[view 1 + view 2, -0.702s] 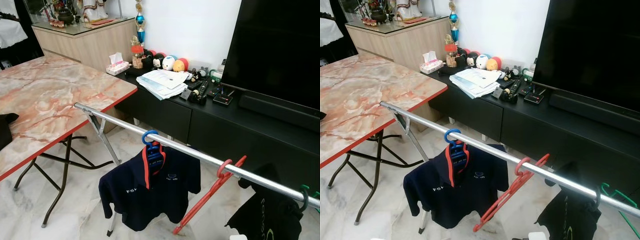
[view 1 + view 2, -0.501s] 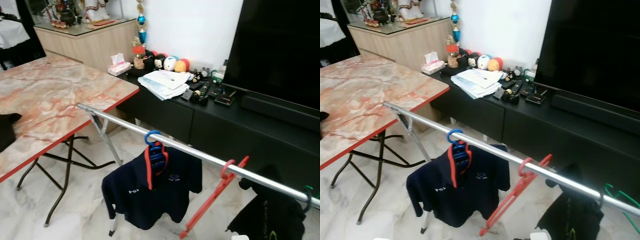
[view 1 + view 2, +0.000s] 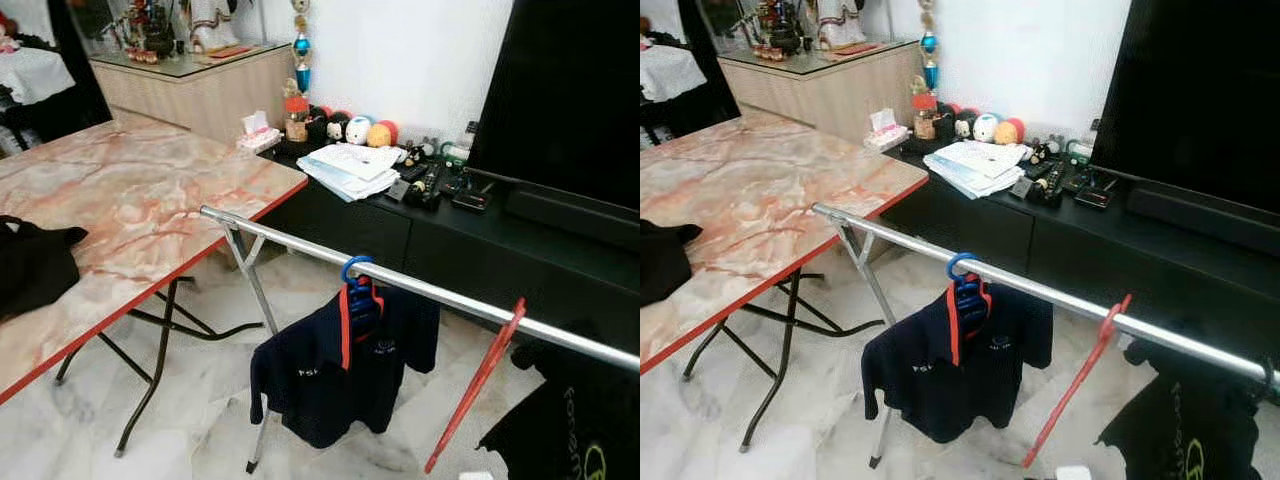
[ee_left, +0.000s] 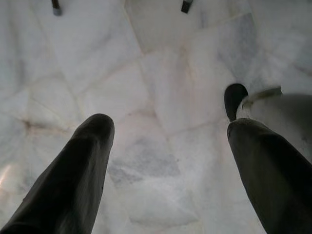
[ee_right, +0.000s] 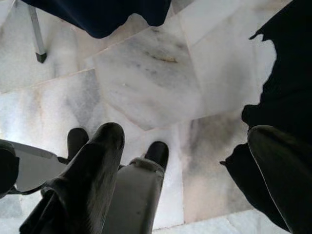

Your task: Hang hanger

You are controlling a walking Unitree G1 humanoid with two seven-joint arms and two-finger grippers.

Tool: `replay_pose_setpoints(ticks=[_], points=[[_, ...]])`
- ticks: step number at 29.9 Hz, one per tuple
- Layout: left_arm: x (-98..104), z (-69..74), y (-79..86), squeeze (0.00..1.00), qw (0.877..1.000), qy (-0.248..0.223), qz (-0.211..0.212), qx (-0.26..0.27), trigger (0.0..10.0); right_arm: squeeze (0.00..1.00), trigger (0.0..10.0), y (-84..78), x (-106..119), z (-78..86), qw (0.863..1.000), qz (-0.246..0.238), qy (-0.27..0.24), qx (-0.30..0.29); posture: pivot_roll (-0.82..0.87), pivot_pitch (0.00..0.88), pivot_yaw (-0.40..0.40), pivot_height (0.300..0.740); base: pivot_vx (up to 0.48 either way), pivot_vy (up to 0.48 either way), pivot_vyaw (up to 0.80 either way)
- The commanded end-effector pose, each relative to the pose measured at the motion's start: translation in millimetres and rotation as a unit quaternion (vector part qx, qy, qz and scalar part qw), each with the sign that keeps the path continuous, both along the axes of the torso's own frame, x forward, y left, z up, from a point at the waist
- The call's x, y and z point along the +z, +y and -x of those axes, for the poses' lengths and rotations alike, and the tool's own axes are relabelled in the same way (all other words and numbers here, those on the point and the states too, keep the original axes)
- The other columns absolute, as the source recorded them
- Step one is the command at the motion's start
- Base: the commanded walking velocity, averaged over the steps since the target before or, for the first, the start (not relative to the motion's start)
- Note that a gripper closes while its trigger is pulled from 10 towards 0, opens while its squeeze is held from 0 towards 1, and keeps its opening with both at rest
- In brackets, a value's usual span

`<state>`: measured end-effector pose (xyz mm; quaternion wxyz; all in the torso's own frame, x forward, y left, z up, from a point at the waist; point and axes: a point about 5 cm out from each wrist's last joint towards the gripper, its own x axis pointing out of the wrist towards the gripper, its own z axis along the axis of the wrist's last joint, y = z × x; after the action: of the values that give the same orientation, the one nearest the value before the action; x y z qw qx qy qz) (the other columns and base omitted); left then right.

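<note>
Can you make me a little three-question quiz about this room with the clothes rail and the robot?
1. True or false: the red hanger has a shirt on it.
2. What colour is the hanger holding the navy polo shirt on the metal rail? A) green B) blue C) yellow
3. Fill in: the black cloth lies on the ____ table.
Bonus look: the left gripper and right gripper both hang open above the white floor.

Key: 1 false; 2 B; 3 marble.
</note>
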<state>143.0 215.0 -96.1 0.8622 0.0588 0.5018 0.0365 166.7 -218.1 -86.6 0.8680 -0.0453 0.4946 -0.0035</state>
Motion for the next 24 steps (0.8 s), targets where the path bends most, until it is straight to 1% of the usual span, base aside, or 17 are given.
replay_pose_setpoints(ticks=[1, 6, 15, 24], points=[[-1.6, 6.0, 3.2, 0.0, 1.0, 0.011, -0.01, -0.008, 10.0, 0.0, 10.0, 3.9, 1.0, -4.2, 1.0, -0.007, -0.005, -0.004, -0.03, 0.0, 0.057, 0.74, 0.0, 0.48, 0.0], [-2.2, 6.9, 1.9, 0.0, 1.0, 0.014, -0.012, -0.014, 10.0, 0.0, 10.0, 4.1, 0.8, -4.0, 1.0, -0.008, -0.002, -0.003, -0.03, 0.0, 0.058, 0.74, 0.0, 0.0, -0.8], [-2.0, 6.3, 1.4, 0.0, 1.0, 0.011, -0.001, -0.014, 10.0, 0.0, 10.0, 4.5, 0.5, -3.8, 1.0, -0.007, 0.001, -0.003, -0.03, 0.0, 0.06, 0.74, 0.0, 0.0, -0.8], [-1.6, 2.9, -2.1, 0.0, 1.0, 0.008, 0.003, -0.019, 10.0, 0.0, 10.0, 4.9, 0.7, -4.5, 1.0, -0.006, 0.002, -0.005, -0.03, 0.0, 0.061, 0.74, 0.0, 0.0, -0.8]])
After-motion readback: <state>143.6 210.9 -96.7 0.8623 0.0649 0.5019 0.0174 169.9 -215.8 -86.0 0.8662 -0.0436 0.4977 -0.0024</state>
